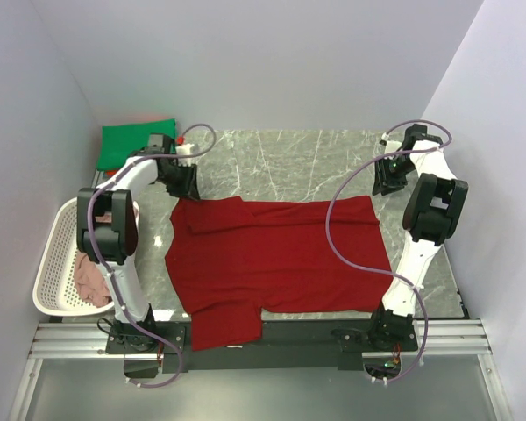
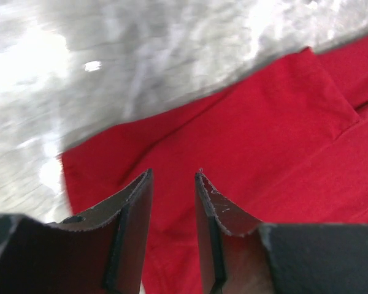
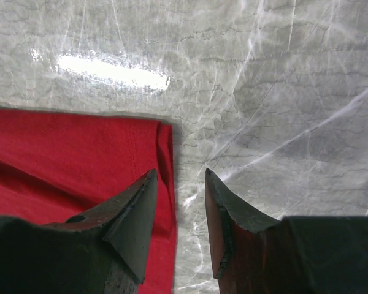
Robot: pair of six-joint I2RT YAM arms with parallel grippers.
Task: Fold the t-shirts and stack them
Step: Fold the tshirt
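I look at the basket (image 1: 53,263) first. It is white with lots of holes, and it sits at the left side, next to my left arm. A lump of pink cloth (image 1: 92,282) lies in it, all bunched up. I cannot tell its shape.

At the far left corner a green shirt (image 1: 136,142) lies folded flat. A bit of orange-red cloth (image 1: 142,121) peeks out from under its near edge.

The dark red shirt (image 1: 272,259) is spread out flat in the middle of the counter (image 1: 289,162). One sleeve reaches over the near edge, between my two arms.

My left hand (image 2: 173,173) is at the far left corner of the red shirt. Its two fingers are a little way apart and there is nothing between them. Red cloth is right under them, with bare counter just past it. I cannot tell if the fingers touch the cloth.

My right hand (image 3: 179,174) is at the far right corner of the same shirt. It is also a little way open and holds nothing. The shirt's corner ends right under it, so one finger is over the red hem and the other is over bare counter.
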